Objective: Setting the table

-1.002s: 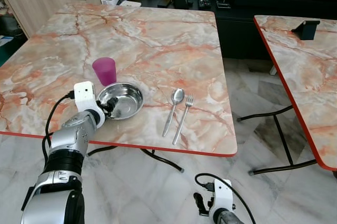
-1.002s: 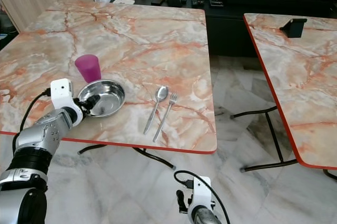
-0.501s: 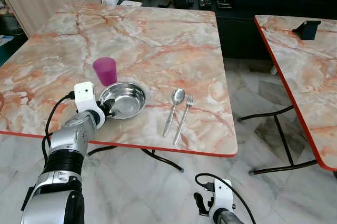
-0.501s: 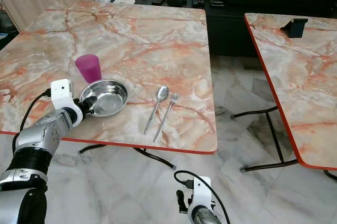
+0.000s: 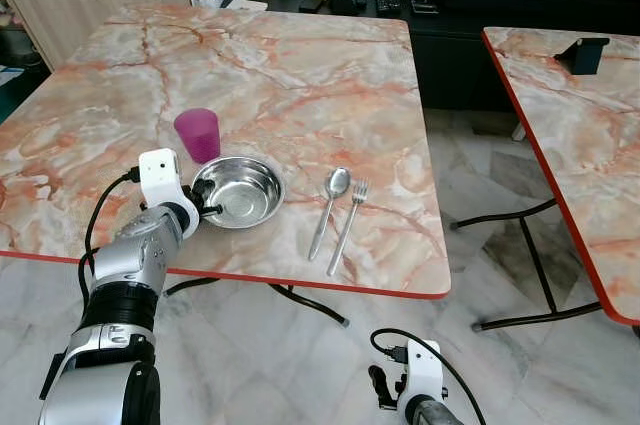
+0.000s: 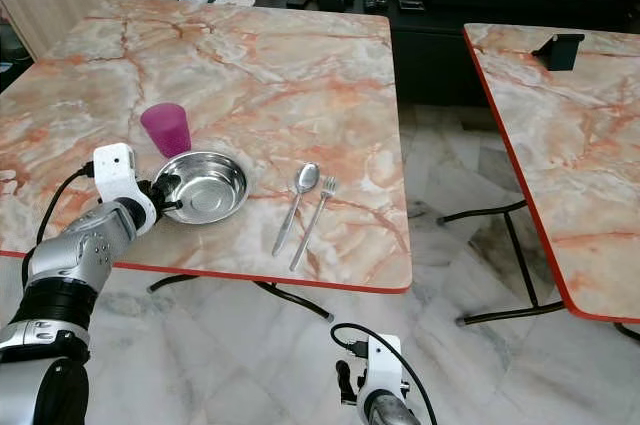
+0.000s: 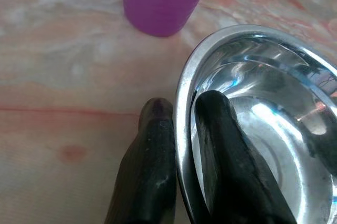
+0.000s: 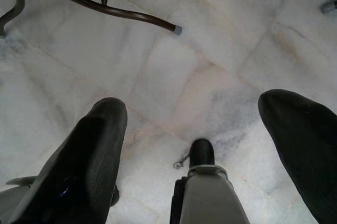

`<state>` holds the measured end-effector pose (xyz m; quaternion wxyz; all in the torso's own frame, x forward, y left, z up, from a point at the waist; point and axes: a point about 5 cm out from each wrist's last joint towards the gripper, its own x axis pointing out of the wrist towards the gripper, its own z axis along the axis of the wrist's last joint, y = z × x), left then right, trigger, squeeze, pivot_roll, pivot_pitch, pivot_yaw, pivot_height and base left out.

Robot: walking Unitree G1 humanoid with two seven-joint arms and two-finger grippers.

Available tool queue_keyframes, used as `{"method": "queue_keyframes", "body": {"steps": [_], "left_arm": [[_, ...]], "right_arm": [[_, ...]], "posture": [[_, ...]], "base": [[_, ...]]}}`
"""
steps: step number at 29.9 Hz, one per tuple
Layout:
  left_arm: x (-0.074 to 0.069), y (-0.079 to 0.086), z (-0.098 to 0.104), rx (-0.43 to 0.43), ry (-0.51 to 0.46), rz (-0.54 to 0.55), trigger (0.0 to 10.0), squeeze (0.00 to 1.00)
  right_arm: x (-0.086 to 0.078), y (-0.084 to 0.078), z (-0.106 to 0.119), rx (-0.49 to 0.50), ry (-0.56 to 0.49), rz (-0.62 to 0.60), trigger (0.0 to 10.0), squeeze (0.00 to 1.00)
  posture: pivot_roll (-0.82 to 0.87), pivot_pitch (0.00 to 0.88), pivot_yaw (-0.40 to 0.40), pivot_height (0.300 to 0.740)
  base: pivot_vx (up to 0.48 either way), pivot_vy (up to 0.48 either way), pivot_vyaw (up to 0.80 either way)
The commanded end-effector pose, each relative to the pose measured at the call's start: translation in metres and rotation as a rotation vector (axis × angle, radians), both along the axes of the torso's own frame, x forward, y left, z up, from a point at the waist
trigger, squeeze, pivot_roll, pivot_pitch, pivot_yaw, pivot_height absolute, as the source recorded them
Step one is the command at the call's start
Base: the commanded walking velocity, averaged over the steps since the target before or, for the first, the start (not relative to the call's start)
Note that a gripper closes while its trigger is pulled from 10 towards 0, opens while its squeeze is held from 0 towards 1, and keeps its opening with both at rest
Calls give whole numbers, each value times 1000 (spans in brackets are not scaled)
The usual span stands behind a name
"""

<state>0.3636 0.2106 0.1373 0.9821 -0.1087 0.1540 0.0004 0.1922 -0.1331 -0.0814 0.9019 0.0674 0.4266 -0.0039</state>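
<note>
- The two head views look forward and down from beyond the near edge of the marble table (image 5: pixel 300 75), sharing most of its top.
- The left wrist view sits close above the steel bowl (image 7: pixel 263 124) rim.
- The right wrist view faces down at the floor (image 8: pixel 174 60).

The marble table (image 5: pixel 300 75) is bare across its far half and along its right side past the fork (image 5: pixel 348 223). Near the front edge the way is crowded: the cup (image 5: pixel 198 134) stands just behind the bowl (image 5: pixel 240 190), nearly touching its rim, and the spoon (image 5: pixel 329 209) and fork lie side by side right of the bowl, with a bare strip between bowl and spoon.
</note>
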Motion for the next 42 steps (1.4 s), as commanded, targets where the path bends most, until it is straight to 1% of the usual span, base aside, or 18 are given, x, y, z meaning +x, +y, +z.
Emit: {"method": "queue_keyframes", "body": {"steps": [1,7,11,13,14,15,16,17,20,22,25,27,28,29,32,35,42], "left_arm": [[-5,0,-10,7,35,11,0,0],[-7,-5,-7,-34,-16,-22,0,0],[-11,-8,-7,-65,-31,-37,0,0],[-12,-10,-4,-93,-76,-52,0,0],[-13,-14,3,-100,-136,-87,0,0],[-13,-14,3,-100,-136,-87,0,0],[-16,-23,14,-143,-220,-144,8980,0],[-18,-27,19,-161,-259,-167,10000,0],[-21,-32,24,-187,-309,-189,10000,0],[-25,-34,27,-225,-341,-196,10000,0],[-29,-36,29,-254,-374,-198,10000,0],[-30,-36,31,-254,-396,-188,10000,0],[-33,-33,36,-278,-437,-150,10000,0],[-34,-32,38,-287,-455,-129,10000,0],[-37,-28,42,-271,-508,-74,10000,0],[-41,-29,44,-288,-555,-31,10000,0],[-40,-33,45,-277,-570,-29,10000,0]], "right_arm": [[-3,-1,-1,1,11,-15,10000,0],[-2,-1,-1,-3,10,-15,10000,0],[-2,-2,-1,-4,10,-16,10000,0],[-2,-2,-1,-5,9,-16,10000,0],[-2,-2,-1,-5,9,-16,10000,0],[-2,-2,-1,-5,9,-16,10000,0],[-2,-2,-1,-6,9,-16,10000,0],[-2,-2,-1,-7,9,-15,10000,0],[-2,-3,-1,-8,9,-13,10000,0],[-2,-3,-1,-9,9,-13,10000,0],[-2,-3,-1,-10,9,-16,10000,0],[-2,-3,-1,-11,9,-17,10000,0],[-2,-3,-1,-11,9,-19,10000,0],[-2,-4,-1,-12,9,-20,10000,0],[-3,-5,-1,-14,10,-26,10000,0],[-3,-6,-2,-17,11,-30,10000,0],[-4,-7,-2,-20,10,-42,10000,0]], "posture": [[21,44,-27,740],[20,43,-29,740],[21,42,-31,740],[21,42,-31,740],[22,41,-33,740],[22,41,-33,740],[23,42,-35,740],[26,41,-35,740],[21,39,-35,740],[22,39,-36,740],[19,37,-36,740],[19,37,-36,740],[13,28,-36,740],[12,25,-37,740],[13,15,-41,740],[13,3,-49,740],[9,0,-50,740]], "base": [[0,0,0],[0,0,0],[0,0,0],[0,0,0],[0,0,0],[0,0,0],[0,0,0],[0,0,0],[0,0,0],[0,0,0],[0,0,0],[0,0,0],[0,0,0],[0,0,0],[0,0,0],[0,0,0],[0,0,0]]}}
